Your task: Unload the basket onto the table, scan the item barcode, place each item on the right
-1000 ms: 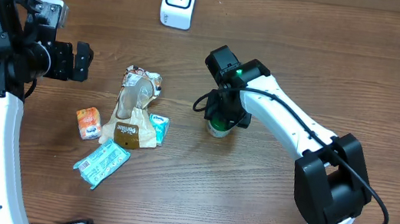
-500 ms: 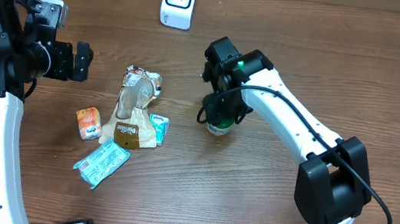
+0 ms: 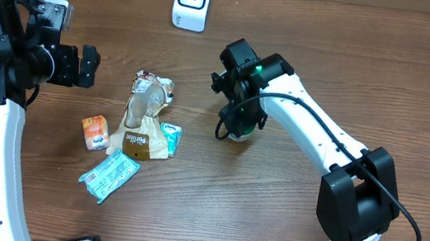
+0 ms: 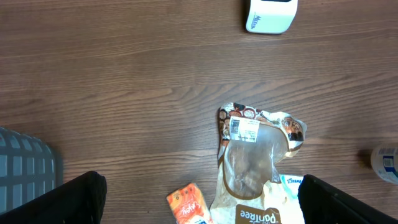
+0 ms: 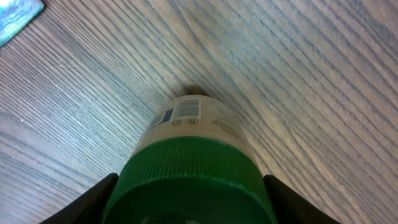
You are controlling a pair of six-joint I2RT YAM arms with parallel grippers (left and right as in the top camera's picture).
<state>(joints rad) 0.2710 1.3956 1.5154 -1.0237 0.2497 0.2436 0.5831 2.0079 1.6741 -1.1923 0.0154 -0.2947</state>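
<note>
Table [image 3: 421,73] is carrying it all. R arm [image 3: 314,129] is standing over the bottle [image 5: 186,127] at mid-table, right gripper [image 5: 188,202] pinching its green cap [image 5: 186,171]. Long axis is running straight out from the claw. Scanner [image 3: 191,1] is sitting up-left, R arm nearer. Left gripper [image 3: 89,67] is hanging spread, empty. Barcode [image 5: 189,107] is facing the wrist cam.

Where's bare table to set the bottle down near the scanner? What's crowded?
Free: the strip between scanner and green-capped bottle; also the table right of the right arm. Crowded: snack packets left of the bottle, spread toward the left gripper.
</note>
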